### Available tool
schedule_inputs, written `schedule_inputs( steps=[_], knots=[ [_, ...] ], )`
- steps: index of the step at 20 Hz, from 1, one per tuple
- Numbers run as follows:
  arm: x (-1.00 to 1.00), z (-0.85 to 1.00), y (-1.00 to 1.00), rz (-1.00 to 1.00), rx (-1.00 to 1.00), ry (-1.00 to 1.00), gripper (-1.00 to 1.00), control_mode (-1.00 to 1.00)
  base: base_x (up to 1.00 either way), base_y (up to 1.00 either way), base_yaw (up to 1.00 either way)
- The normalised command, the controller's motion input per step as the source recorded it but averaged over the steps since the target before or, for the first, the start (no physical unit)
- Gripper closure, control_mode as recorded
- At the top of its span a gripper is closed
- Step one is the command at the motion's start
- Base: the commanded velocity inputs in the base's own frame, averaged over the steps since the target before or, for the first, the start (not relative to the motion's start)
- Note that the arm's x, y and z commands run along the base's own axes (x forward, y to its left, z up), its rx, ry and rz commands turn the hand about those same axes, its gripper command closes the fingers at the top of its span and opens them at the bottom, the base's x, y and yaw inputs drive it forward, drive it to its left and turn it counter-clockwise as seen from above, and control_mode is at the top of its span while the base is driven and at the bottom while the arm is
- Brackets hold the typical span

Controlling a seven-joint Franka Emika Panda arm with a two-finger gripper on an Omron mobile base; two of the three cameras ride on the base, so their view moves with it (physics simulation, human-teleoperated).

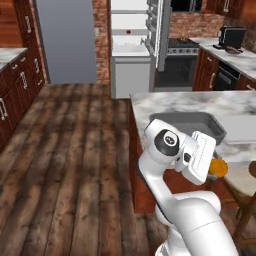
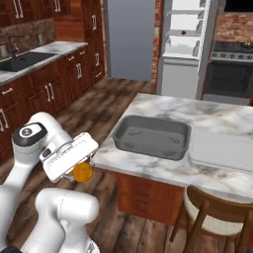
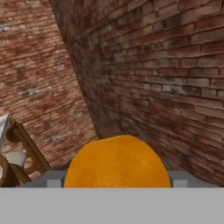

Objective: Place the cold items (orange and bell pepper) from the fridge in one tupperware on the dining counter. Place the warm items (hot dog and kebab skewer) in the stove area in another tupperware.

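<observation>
From the left base view, the end effector (image 1: 214, 167) is clenched on the orange (image 1: 218, 168), held off the desk's near edge, beside the grey tupperware (image 1: 212, 126). The right base view shows the orange (image 2: 82, 171) above desk (image 2: 163, 170) height: I'd lift first, then carry over the tupperware's (image 2: 129, 142) rim. In the hand view, the orange (image 3: 117, 162) sits centred, so keep the grip steady.

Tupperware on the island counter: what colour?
Dark grey, inside and out. The tupperware shows best in the right base view, open-topped on the white marbled counter.
</observation>
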Motion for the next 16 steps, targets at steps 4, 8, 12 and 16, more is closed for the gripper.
schedule_inputs(
  steps=[4, 8, 12, 16],
  knots=[
    [0.0, 0.0, 0.0, 0.0, 0.0, 0.0, 1.0, 1.0, 0.01, -0.51, 0.31],
    [0.0, 0.0, 0.0, 0.0, 0.0, 0.0, 1.0, 1.0, 0.17, -0.51, 0.22],
    [0.0, 0.0, 0.0, 0.0, 0.0, 0.0, 1.0, 1.0, 0.26, -0.52, 0.08],
    [0.0, 0.0, 0.0, 0.0, 0.0, 0.0, 1.0, 1.0, 0.33, -0.42, 0.01]
  ],
)
